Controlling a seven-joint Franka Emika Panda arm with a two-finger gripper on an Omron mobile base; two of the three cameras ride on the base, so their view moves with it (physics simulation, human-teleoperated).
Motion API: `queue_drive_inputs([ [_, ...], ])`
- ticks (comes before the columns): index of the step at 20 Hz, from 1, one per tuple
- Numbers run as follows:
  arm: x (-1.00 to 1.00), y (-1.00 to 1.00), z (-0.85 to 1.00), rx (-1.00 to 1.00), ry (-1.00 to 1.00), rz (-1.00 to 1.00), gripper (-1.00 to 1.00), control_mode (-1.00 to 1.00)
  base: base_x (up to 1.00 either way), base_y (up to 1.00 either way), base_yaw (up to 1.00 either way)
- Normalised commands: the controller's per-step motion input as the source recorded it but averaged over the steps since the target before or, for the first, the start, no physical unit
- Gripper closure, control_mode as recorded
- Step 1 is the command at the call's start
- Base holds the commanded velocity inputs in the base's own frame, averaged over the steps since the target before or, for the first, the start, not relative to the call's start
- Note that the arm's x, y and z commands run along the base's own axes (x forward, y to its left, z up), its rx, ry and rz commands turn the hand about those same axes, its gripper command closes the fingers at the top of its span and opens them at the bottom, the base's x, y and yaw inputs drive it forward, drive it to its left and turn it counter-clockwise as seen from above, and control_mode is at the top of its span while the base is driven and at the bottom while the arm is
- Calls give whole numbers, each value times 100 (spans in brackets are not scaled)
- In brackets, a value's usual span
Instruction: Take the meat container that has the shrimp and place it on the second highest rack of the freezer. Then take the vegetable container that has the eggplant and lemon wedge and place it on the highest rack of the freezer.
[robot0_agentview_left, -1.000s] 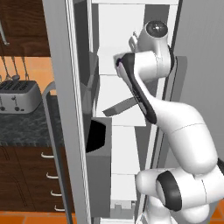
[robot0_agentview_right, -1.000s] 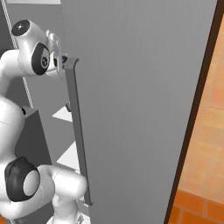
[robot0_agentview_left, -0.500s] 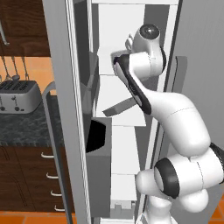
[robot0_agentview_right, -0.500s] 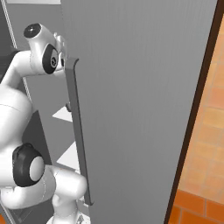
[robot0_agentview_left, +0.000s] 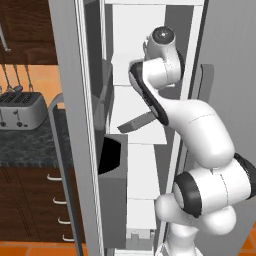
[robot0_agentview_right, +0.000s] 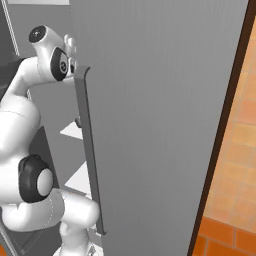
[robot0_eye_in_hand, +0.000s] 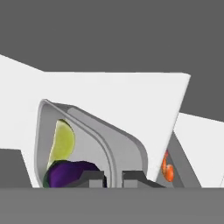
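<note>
I have the arm reaching up into the open freezer (robot0_agentview_left: 150, 75), wrist high among the white shelves (robot0_agentview_left: 137, 102). From the left base camera a grey tray (robot0_agentview_left: 136, 122) rests on a white shelf below the wrist.

The hand camera is clearer. The gripper (robot0_eye_in_hand: 113, 178) sits at the bottom edge with its two tips nearly together, pinched on the rim of the vegetable container (robot0_eye_in_hand: 94, 140). Inside that container I see the lemon wedge (robot0_eye_in_hand: 62, 142) and, below it, the eggplant (robot0_eye_in_hand: 70, 173). The container is tilted in this view, with a white shelf (robot0_eye_in_hand: 131, 94) behind it.

Off to the right of it, a second container (robot0_eye_in_hand: 177, 164) rests on a white shelf with the orange shrimp (robot0_eye_in_hand: 167, 169) inside. I judge the first half of the task done, assuming that shelf is the second highest; the pictures do not let me count racks.

Left to do: set the vegetable container flat on the highest rack, let go, back the arm out past the door handle (robot0_agentview_right: 90, 155).
</note>
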Motion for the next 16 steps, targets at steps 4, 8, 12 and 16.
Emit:
queue_drive_inputs([
  [4, 8, 0, -6, 0, 0, -3, 100, -100, 0, 0, 0],
  [8, 6, 0, -1, 0, 0, 0, -100, -100, 0, 0, 0],
  [12, 0, 0, 0, 0, -4, 0, -100, -100, 0, 0, 0],
  [16, -4, 0, 1, 0, -15, 0, -100, -100, 0, 0, 0],
])
